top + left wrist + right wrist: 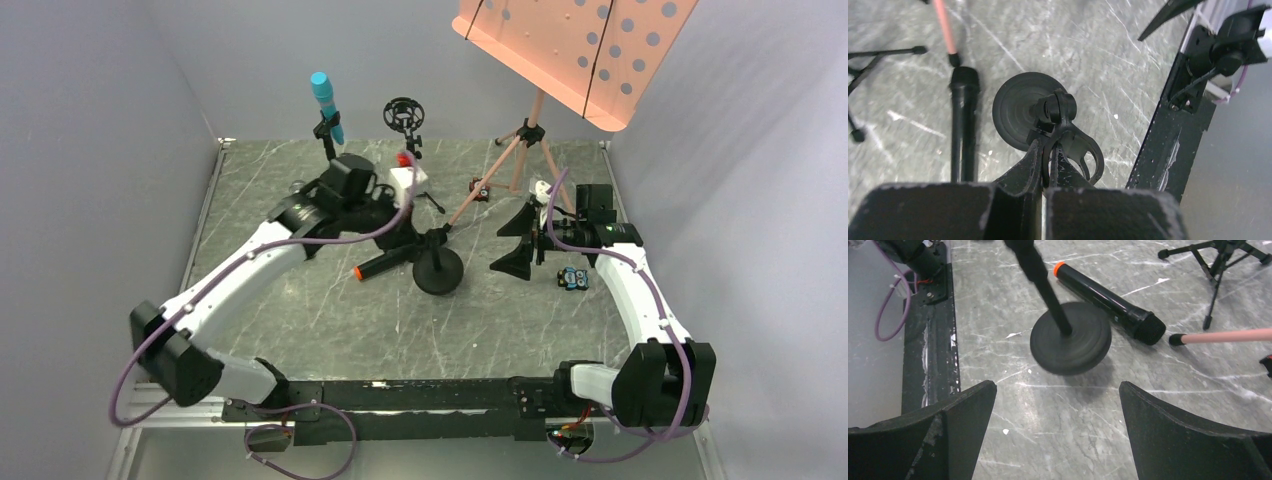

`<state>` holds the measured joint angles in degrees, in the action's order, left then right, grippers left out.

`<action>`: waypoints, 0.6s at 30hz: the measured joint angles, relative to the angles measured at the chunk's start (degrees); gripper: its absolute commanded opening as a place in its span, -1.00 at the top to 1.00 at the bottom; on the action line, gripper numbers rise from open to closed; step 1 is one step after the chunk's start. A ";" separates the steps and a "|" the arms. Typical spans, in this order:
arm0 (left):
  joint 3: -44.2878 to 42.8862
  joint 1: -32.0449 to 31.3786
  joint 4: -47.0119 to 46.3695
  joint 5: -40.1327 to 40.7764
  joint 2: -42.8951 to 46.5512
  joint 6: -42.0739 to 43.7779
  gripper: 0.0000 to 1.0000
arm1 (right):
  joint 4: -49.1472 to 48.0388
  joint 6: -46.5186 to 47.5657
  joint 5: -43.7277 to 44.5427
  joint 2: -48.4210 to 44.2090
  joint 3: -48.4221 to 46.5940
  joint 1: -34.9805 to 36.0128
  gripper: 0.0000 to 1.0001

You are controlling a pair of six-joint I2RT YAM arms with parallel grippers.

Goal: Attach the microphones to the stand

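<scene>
Top external shows the grey-green, marble-veined tabletop [300, 310] under both my arms. A salmon-pink music stand [575, 50] rises at the far right on thin tripod legs, its flat desk punched with round holes. Next in size, a black round-base stand [438, 270] is held just above mid-tabletop: a smooth, faintly ringed disc with a thin rod rising from it. My left gripper [1047, 150] is pinched narrow around the forked black plastic clip [1063, 117] at the top of that rod, and in the left wrist view the clip sits right over the disc. My right gripper [1057, 386] is spread wide and holds nothing, its matte, scuffed black fingers [948, 430] framing the disc from either side in the right wrist view. The long black microphone [1108, 302], a smooth cylinder with an orange end cap and a dark mesh head, lies flat on the tabletop just beside the disc. The cyan-blue microphone [326, 105] stands tilted in a small black holder [325, 130] at the far left. A black ring-shaped shock mount [403, 113] stands to its right.
</scene>
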<state>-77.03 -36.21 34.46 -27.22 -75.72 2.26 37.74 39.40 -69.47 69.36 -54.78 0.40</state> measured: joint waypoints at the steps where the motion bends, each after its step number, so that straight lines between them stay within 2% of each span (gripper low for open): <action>1: -0.83 -1.40 -0.20 -0.24 -2.10 0.96 1.00 | 0.00 0.04 0.00 0.00 0.00 -0.44 -0.99; 7: -3.78 -6.49 0.17 -0.57 -11.23 4.92 1.00 | 0.00 0.11 0.02 0.00 -0.02 -2.34 -0.99; 12: -3.78 -8.48 0.09 0.09 -13.05 5.66 0.96 | 0.04 0.31 0.02 0.00 0.00 -2.36 -0.99; 16: -3.78 -9.33 -0.98 0.33 -13.75 5.33 0.26 | 0.24 0.72 0.00 0.00 0.00 -2.40 -0.99; 18: -3.78 -9.44 -2.03 0.57 -13.99 4.55 -0.01 | 0.26 0.85 0.00 0.00 -0.02 -2.43 -0.99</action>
<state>-80.82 -45.65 32.42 -26.65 -89.71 6.81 38.00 40.25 -69.47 69.36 -54.81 -2.02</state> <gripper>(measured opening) 0.331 0.994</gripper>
